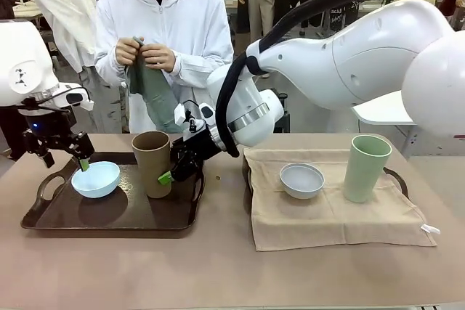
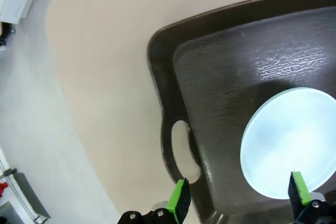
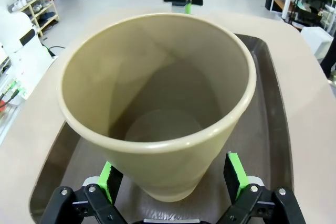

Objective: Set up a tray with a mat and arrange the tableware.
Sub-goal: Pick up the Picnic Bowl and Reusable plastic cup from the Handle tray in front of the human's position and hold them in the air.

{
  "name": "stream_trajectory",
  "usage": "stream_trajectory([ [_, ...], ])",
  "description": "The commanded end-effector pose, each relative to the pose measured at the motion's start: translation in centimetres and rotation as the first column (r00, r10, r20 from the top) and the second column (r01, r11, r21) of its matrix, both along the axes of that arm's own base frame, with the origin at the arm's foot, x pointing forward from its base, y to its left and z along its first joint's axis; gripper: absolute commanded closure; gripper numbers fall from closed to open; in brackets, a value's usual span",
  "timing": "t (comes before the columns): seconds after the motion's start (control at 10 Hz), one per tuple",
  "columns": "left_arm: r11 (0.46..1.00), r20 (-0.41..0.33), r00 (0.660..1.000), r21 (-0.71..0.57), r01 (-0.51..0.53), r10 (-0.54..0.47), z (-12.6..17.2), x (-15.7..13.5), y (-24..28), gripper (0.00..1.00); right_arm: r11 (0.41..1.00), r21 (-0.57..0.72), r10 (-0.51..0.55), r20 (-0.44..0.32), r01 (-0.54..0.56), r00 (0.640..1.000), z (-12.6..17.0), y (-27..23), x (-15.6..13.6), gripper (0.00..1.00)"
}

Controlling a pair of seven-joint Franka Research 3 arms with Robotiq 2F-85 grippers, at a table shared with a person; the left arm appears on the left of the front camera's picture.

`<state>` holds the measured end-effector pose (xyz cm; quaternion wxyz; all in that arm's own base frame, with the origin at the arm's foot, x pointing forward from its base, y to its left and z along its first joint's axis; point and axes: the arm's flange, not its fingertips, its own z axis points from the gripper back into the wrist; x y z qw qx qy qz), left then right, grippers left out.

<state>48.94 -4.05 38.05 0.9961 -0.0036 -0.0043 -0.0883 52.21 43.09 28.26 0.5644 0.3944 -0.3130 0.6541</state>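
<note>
A dark brown tray at the left holds a pale blue bowl and a tan-brown tumbler. My right gripper reaches across and stands open around the tumbler's lower part; in the right wrist view the tumbler sits upright between the green pads of the gripper, with small gaps. My left gripper hangs open over the bowl's far-left rim; in its wrist view the gripper spans from the tray's handle hole to the bowl.
At the right, a beige mat lies over a second tray and carries a greyish white bowl and a light green tumbler. A person across the table holds a grey-green cloth in both hands.
</note>
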Motion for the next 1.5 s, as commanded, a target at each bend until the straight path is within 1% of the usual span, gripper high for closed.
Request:
stream_trajectory([
  [0.0, 1.000, -0.011, 1.000, 0.002, 0.008, -0.008, -0.9, 0.7, -0.8, 0.00, 1.000, 0.001, -0.023, -0.011, 0.023, 1.000, -0.8, 1.4, 1.2, 0.00],
  [0.1, 1.000, -0.027, 1.000, 0.009, -0.014, 0.014, -1.6, 0.6, -1.0, 0.00, 1.000, 0.002, -0.023, -0.026, 0.023, 0.999, -1.0, 2.0, 1.3, 0.00],
  [0.3, 0.995, -0.046, 0.994, 0.013, -0.103, 0.103, -3.4, 1.3, -1.2, 0.00, 1.000, 0.005, -0.022, -0.034, 0.023, 0.999, -1.1, 2.5, 1.7, 0.00],
  [0.5, 0.987, -0.032, 0.987, -0.035, -0.157, 0.156, -4.2, 1.9, -1.2, 0.00, 1.000, 0.014, -0.015, -0.030, 0.016, 0.999, -1.1, 2.8, 2.0, 0.00],
  [0.7, 0.983, -0.026, 0.985, -0.052, -0.173, 0.172, -4.4, 1.8, -1.1, 0.00, 1.000, 0.018, -0.005, -0.030, 0.005, 1.000, -1.1, 2.9, 1.9, 0.00],
  [0.8, 0.985, -0.022, 0.986, -0.057, -0.165, 0.164, -4.5, 1.9, -1.2, 0.55, 1.000, 0.013, 0.013, -0.024, -0.013, 1.000, -1.2, 2.8, 2.0, 0.60],
  [0.9, 0.985, -0.018, 0.986, -0.054, -0.165, 0.164, -4.4, 2.0, -1.1, 0.56, 1.000, 0.020, 0.009, -0.023, -0.008, 1.000, -1.1, 2.6, 2.0, 0.60],
  [1.0, 0.985, -0.012, 0.986, -0.051, -0.164, 0.164, -4.1, 1.9, -1.0, 1.00, 1.000, 0.022, 0.009, -0.023, -0.008, 1.000, -1.1, 2.5, 2.1, 1.00],
  [1.1, 0.984, -0.005, 0.986, -0.049, -0.169, 0.169, -4.0, 1.9, -1.0, 1.00, 1.000, 0.020, 0.010, -0.023, -0.010, 1.000, -1.2, 2.5, 2.0, 0.64],
  [1.2, 0.984, 0.000, 0.985, -0.048, -0.172, 0.172, -3.8, 1.9, -0.9, 1.00, 1.000, 0.018, 0.011, -0.022, -0.011, 1.000, -1.1, 2.5, 2.0, 1.00],
  [1.3, 0.983, 0.004, 0.984, -0.050, -0.177, 0.177, -3.7, 1.8, -0.7, 0.81, 1.000, 0.017, 0.011, -0.019, -0.010, 1.000, -1.1, 2.5, 2.0, 1.00],
  [1.4, 0.983, 0.009, 0.984, -0.046, -0.178, 0.179, -3.4, 1.7, -0.6, 0.90, 1.000, 0.018, 0.007, -0.015, -0.007, 1.000, -1.1, 2.5, 1.9, 1.00],
])
